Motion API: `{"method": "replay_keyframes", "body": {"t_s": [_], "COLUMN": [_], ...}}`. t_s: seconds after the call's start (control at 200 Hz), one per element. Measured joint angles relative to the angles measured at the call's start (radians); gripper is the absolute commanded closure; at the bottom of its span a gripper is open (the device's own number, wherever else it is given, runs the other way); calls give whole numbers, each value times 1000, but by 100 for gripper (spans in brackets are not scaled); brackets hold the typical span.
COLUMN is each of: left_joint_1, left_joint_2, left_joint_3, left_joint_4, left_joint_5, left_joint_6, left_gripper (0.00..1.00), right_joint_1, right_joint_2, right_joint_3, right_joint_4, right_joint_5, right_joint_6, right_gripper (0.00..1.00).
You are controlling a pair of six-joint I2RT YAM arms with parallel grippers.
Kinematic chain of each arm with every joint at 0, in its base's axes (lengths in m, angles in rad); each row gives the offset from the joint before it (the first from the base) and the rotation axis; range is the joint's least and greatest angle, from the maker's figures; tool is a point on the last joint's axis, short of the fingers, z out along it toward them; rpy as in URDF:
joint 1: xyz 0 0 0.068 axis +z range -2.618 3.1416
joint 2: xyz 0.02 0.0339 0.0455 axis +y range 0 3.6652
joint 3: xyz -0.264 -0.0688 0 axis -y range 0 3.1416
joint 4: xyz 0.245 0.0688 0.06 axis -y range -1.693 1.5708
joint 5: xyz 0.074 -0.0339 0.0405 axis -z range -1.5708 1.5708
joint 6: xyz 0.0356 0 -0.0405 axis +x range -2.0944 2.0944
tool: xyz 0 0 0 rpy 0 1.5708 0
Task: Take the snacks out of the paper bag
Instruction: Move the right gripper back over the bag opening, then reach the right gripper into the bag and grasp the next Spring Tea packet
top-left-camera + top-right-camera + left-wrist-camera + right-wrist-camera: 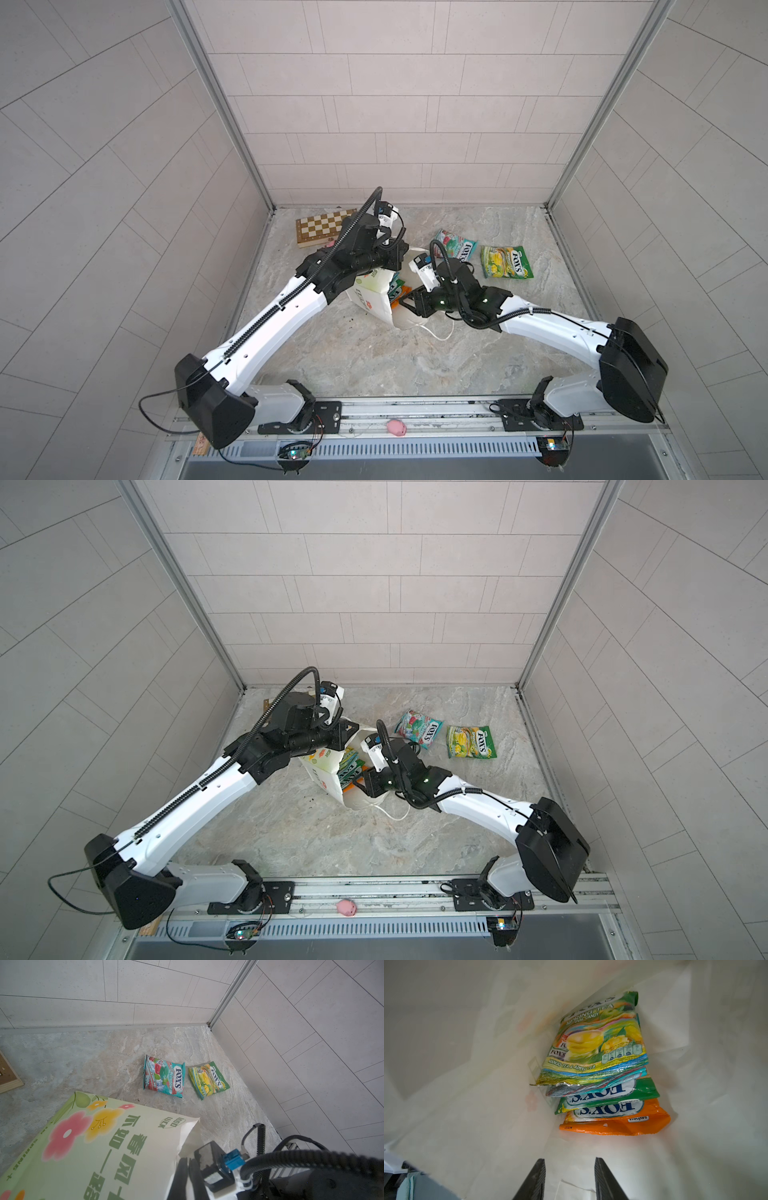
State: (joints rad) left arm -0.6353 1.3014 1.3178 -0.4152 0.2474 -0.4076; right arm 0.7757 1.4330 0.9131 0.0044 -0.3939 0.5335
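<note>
A white paper bag (374,297) lies on its side, mouth toward the right gripper (570,1160). Inside are four stacked snacks (602,1076), the orange packet (623,1126) nearest the fingertips and a yellow-green packet (598,1043) farthest. The right gripper sits inside the mouth, jaws apart, holding nothing. The left gripper (188,1162) is pinched together on the bag's rim. Behind the right gripper, a teal-and-red packet (455,245) and a loose yellow-green packet (505,262) lie on the table (374,353).
</note>
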Motion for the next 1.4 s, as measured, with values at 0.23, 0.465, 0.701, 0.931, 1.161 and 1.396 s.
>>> {"method": "replay_keyframes", "body": {"t_s": [0.23,0.465,0.701,0.931,1.161,1.396], "left_joint_1": [0,0,-2,-3,-7,-10], "left_joint_2": [0,3,8,13,15,17], "left_joint_3": [0,0,0,0,0,0], "left_joint_4": [0,0,0,0,0,0], "left_joint_5": [0,-2,-2,-3,-6,-11], "left_joint_6": [0,0,1,0,0,0], "left_gripper": [100,100,100,100,100,100], "right_joint_1": [3,5,10,10,10,10], "right_joint_2": [95,161,222,262,285,340], "right_joint_3": [47,89,127,156,162,199], "right_joint_4": [56,122,150,170,188,217], "right_joint_5": [48,112,163,172,175,167], "right_joint_6": [93,214,312,352,374,396], "right_gripper": [64,63,60,58,57,60]}}
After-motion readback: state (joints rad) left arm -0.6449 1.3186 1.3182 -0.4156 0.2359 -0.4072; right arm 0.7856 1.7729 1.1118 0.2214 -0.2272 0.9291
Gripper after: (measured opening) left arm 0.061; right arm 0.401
